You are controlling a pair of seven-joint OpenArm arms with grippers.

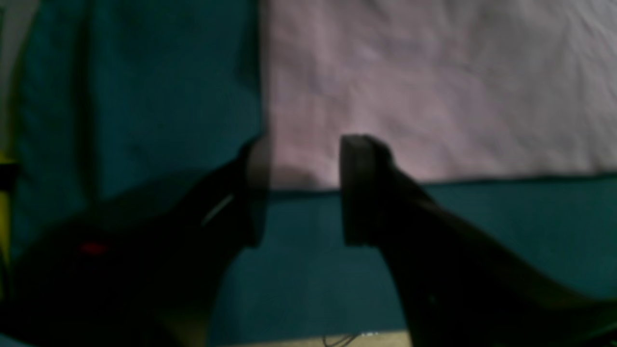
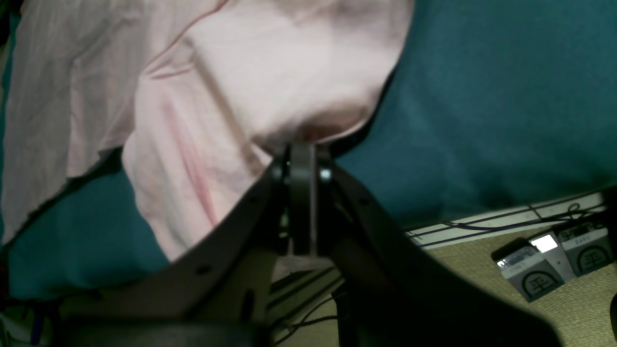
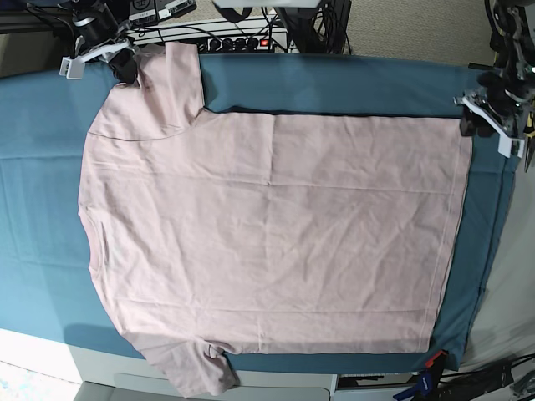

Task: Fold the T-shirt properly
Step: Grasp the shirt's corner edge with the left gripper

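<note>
**One shirt spread flat, one sleeve pinched**

Nearest to us in the base view, the teal cloth [image 3: 38,209] drapes over the table's front edge, with pale floor showing below at the lower left and a red and a blue clip [image 3: 425,376] near the lower right corner. We see the cloth wrinkled only lightly where it lies bare on each side.

On it lies the T-shirt [image 3: 276,234], pale pink, plain side up, spread almost flat with its collar toward the view's left and its hem toward the right. Its near sleeve hangs slightly past the front of the table. Its far sleeve [image 3: 171,79] reaches the back edge.

At that far sleeve we find the right gripper [image 2: 302,161]: in its wrist view the fingers are closed together, with pink fabric bunched and pinched at their tips. Past it, that view shows cables and two grey boxes [image 2: 554,262] on a tan floor beyond the table.

At the far right corner of the hem stands the left gripper [image 1: 303,193]. In its wrist view, which is blurred, the fingers stand apart with a clear gap; the shirt's corner lies between and beyond them, and we cannot tell whether either pad touches it.

Farthest back, behind the table, sits a power strip [image 3: 238,38] with a red light, among cables and dark equipment.
</note>
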